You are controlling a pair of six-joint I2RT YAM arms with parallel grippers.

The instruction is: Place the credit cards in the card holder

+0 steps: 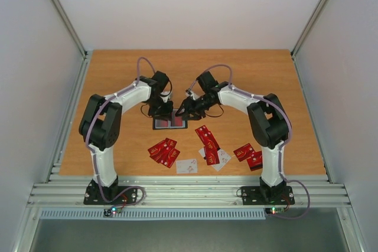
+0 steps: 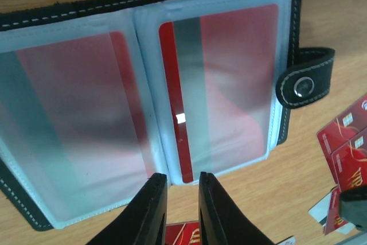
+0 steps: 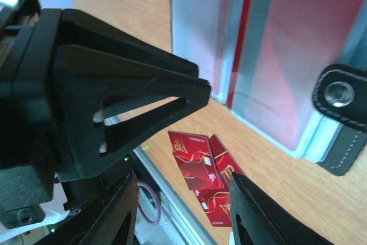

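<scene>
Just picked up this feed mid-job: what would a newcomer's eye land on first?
The open black stitched card holder at the middle of the table, red cards showing through its clear plastic sleeves. The left gripper and right gripper meet right at it. Loose red and white credit cards lie scattered between it and the arm bases.

Bright, even light leaves only soft shadows on the table [image 1: 118, 75]. Both wrist views blur up close, and hazy glare veils the card holder [image 2: 229, 84].
</scene>
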